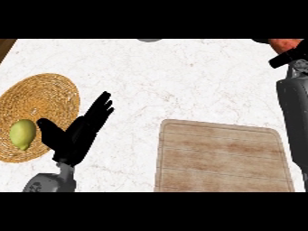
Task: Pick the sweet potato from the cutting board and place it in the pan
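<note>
Mostly hidden: sweet potato [284, 43] in curled right robot hand [300, 54], cropped at top edge | left robot hand [77, 134] spread open

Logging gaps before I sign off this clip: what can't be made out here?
- Head view: the orange-red sweet potato is mostly hidden by the black right hand curled round it, and cut off by the top edge.
- Head view: a grey sliver at the top edge is cut off; what it is cannot be told.
</note>
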`<act>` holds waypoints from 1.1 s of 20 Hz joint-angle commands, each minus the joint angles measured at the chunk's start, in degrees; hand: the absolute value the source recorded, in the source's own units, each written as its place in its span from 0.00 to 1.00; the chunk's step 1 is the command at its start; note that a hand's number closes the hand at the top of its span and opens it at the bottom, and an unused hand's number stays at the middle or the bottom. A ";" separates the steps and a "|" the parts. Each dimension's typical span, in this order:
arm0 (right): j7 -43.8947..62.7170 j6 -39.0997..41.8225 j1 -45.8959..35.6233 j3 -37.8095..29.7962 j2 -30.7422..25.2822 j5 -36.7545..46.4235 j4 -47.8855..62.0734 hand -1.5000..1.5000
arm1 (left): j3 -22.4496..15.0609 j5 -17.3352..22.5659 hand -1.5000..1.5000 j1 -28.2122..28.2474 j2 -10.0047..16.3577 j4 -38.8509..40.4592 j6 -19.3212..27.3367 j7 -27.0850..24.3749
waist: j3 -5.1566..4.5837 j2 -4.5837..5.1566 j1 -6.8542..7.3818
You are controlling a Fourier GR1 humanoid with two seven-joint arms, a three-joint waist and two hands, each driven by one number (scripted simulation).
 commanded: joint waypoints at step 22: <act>7.49 -45.55 4.36 -27.08 -2.39 25.28 23.85 1.00 | 0.79 0.01 0.50 0.17 0.00 0.35 -0.12 0.49 | -0.03 -0.81 -1.05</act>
